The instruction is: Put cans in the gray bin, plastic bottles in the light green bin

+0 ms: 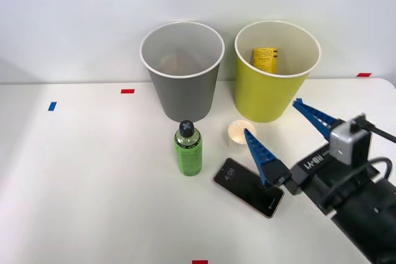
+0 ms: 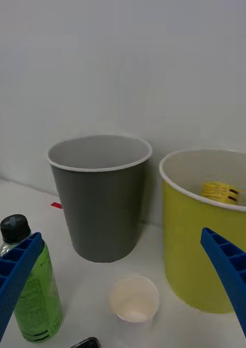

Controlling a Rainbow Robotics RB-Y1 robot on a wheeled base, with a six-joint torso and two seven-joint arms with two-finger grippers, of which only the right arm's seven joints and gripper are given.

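The plastic bottle, clear with green liquid and a black cap, stands upright on the white table in front of the gray bin. To that bin's right stands the light green bin. Inside it lies a yellow-orange cylinder with black print, which looks like a can. My right gripper hovers open in front of the light green bin, to the right of the bottle, holding nothing.
A white paper cup stands between the bottle and the light green bin, under my open fingers. A dark phone lies flat near my left finger. Red tape and blue tape mark the table.
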